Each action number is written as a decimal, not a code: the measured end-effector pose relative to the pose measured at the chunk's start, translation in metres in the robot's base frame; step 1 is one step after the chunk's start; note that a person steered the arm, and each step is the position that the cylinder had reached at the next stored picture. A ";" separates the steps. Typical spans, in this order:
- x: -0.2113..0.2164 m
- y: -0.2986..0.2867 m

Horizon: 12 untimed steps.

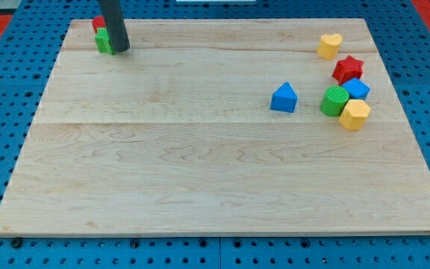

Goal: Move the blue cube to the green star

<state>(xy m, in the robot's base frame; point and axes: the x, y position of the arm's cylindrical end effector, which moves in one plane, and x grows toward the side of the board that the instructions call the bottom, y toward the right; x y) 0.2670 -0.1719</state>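
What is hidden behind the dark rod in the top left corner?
Behind the rod, a green block and a red block show partly; their shapes are covered. My tip stands at the green block's right side.

I cannot read any text, label, brand, number or sign here. The wooden board (200, 164) under my tip (120, 51) is plain wood with only grain lines. The blocks beside my tip and the ones far from it at the view's right have plain coloured faces with no marks. The blue perforated surface (6, 119) around the board also carries no writing that I can make out.
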 end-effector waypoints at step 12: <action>0.202 0.314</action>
<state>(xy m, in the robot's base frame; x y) 0.4686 0.1420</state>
